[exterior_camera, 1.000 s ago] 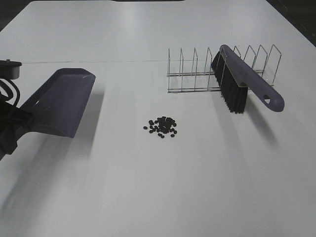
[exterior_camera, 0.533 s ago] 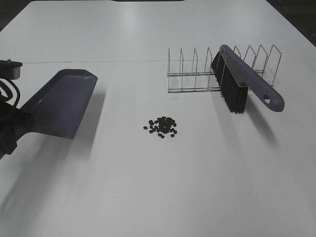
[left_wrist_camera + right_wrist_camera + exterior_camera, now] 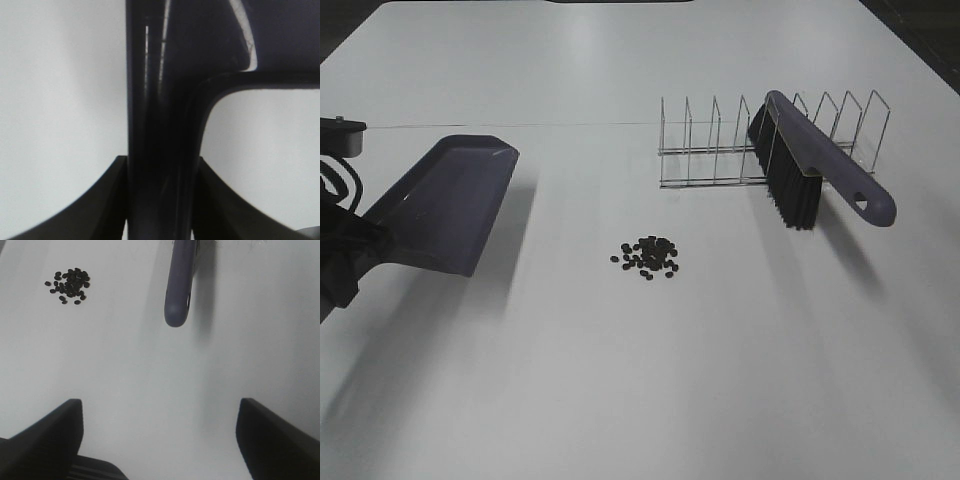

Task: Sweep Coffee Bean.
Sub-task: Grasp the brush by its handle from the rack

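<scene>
Nearest me the tabletop (image 3: 670, 400) is bare, and the right gripper (image 3: 159, 435) hangs over it with its jaws spread wide and nothing between them, pointing toward the free end of the brush handle. At the near left the left gripper (image 3: 161, 200) is clamped tight on the handle of the purple-grey dustpan (image 3: 445, 205), which seems to be held clear of the tabletop, judging by its shadow, with its mouth facing away to the far right. The coffee beans sit in a tight little heap at the middle, well apart from the pan. Far right, the brush (image 3: 810, 160) rests across a wire rack (image 3: 710, 150), bristles down among the wires. I'd worry the bristles snag on those wires and drag the rack along when the brush is lifted. The round beans could also scatter under a hard stroke, or slip beneath the pan's lip if it lands tilted.
</scene>
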You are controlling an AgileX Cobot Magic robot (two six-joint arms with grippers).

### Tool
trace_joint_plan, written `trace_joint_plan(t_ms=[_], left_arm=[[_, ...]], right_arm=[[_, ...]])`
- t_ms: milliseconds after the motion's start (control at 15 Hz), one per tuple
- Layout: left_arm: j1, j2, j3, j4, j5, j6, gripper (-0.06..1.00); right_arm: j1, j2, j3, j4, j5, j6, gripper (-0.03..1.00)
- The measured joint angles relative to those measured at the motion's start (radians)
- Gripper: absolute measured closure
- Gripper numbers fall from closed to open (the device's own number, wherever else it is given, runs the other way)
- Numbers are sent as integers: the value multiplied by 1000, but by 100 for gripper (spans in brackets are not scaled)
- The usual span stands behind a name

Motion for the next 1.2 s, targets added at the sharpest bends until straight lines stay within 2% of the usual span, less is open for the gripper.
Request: trace_joint_plan(t_ms=[67,133,600,667,1200], left_arm=[[0,0,0,-3,0,0,62],[0,0,0,-9,0,0,62],[0,0,0,-52,2,0,62],[0,0,0,-53,2,0,62],[0,0,0,-53,3,0,62]], right_arm=[[0,84,-51,0,6,-17,24],[0,238,-166,-2,32,-42,24],[0,665,-508,-3,66,-65,24],[0,784,-613,-3,62,-69,24],[0,1168,-914,-3,35,-80,24]])
